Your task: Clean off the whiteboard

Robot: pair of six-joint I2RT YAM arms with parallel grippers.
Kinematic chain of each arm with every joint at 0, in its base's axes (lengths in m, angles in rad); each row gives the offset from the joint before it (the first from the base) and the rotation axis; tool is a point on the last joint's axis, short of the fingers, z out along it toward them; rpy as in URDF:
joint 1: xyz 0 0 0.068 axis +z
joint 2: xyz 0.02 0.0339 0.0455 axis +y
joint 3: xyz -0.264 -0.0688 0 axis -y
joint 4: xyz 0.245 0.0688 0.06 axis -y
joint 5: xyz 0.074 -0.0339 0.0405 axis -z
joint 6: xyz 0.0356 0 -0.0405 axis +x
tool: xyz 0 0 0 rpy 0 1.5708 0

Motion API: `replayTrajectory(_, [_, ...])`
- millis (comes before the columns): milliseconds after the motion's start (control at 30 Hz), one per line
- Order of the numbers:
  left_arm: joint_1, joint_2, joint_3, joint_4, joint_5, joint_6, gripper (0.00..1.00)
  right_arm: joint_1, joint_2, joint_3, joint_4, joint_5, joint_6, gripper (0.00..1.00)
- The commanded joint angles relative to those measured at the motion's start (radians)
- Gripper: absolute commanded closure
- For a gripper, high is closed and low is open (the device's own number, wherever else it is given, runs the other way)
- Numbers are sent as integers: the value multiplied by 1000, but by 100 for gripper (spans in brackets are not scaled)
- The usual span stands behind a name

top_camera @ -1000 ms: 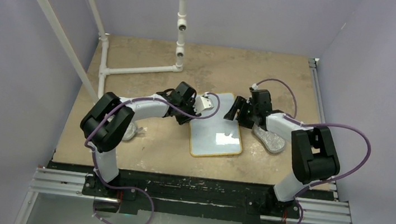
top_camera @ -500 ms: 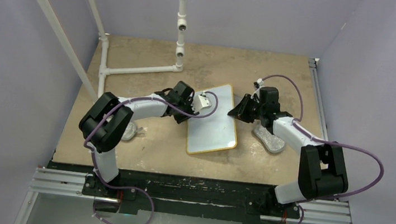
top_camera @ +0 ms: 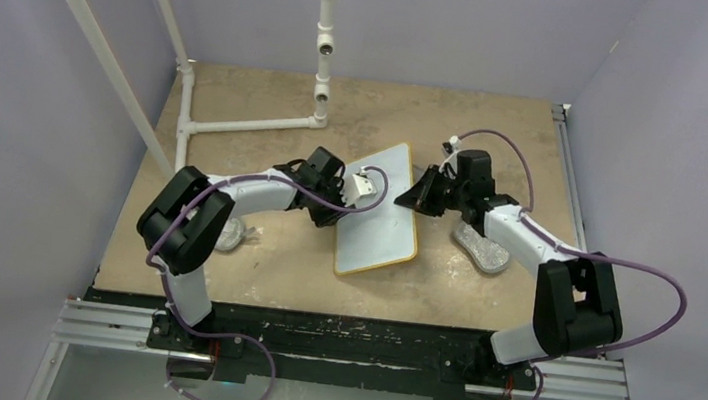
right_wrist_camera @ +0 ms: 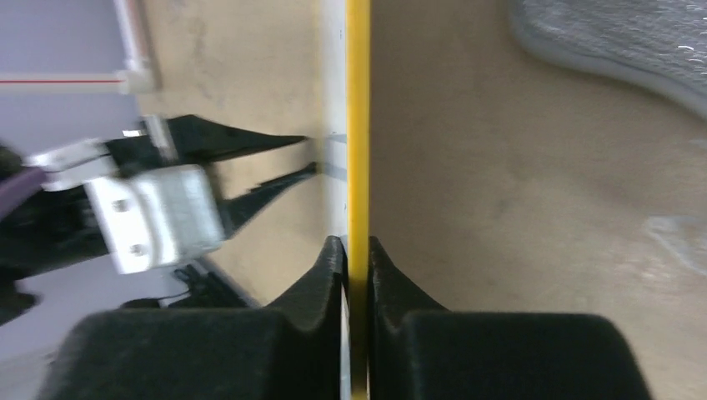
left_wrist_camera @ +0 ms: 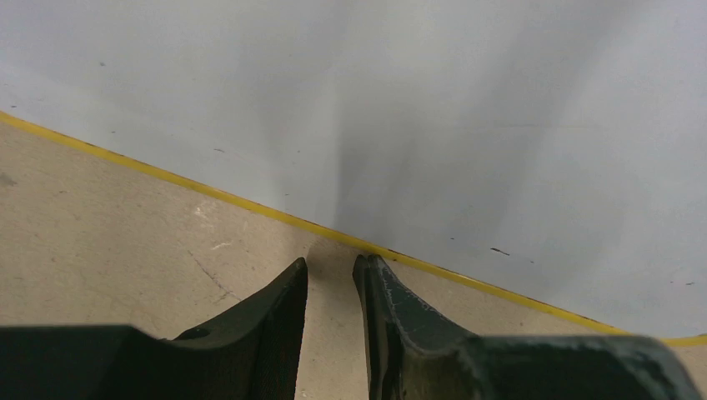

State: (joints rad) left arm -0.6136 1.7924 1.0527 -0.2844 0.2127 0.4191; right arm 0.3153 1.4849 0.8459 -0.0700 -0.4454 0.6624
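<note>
Metal rail (top_camera: 343, 350) along the near edge, carrying both arm bases. Bench (top_camera: 271, 276): tan, scuffed board. Grey oval pad (top_camera: 230, 234) at near left, partly under the left arm; a second grey pad (top_camera: 481, 248) at near right, just beside the right forearm and apart from the board. Whiteboard (top_camera: 382, 225): mid-bench between the two arms, set on a slant with its near corner to the left and its far corner to the right; face white with a few tiny dark specks, thin yellow rim all round. Left pincer (left_wrist_camera: 331, 262): at the board's left long edge, fingertips reaching the yellow rim, fingers parted by a narrow gap with only bare bench showing between them, so released. Right pincer (right_wrist_camera: 357, 246): at the right long edge about midway along, clenched on the whiteboard, the yellow rim running straight between its two fingers; in that wrist view the board shows edge-on. White pipe frame (top_camera: 322, 45): far side, one upright post with a branch along the bench to the left
</note>
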Motion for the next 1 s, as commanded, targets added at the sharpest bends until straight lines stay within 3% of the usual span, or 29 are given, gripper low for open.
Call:
replayTrajectory(0, [29,8,-8,-86,102,-38,66,18,-37,95,-84,44,-36,100])
replayTrajectory(167, [166,-37,115,-216,171,-61,42,49,-29,292,-340,255,-136,100])
replayTrajectory(367, [317,-164,208,-296,193,-79,32,221,65,569,-624,613,-226,100])
replayTrajectory(600, [443,-124,358,-486,151,-140,31,405,166,772,-778,856,-268,100])
replayTrajectory(833, [510,-153,350,-468,103,-182,31,616,372,1008,-977,1115,-316,100])
replayTrajectory(967, [538,-160,338,-453,73,-207,31,695,427,1005,-941,1182,-373,100])
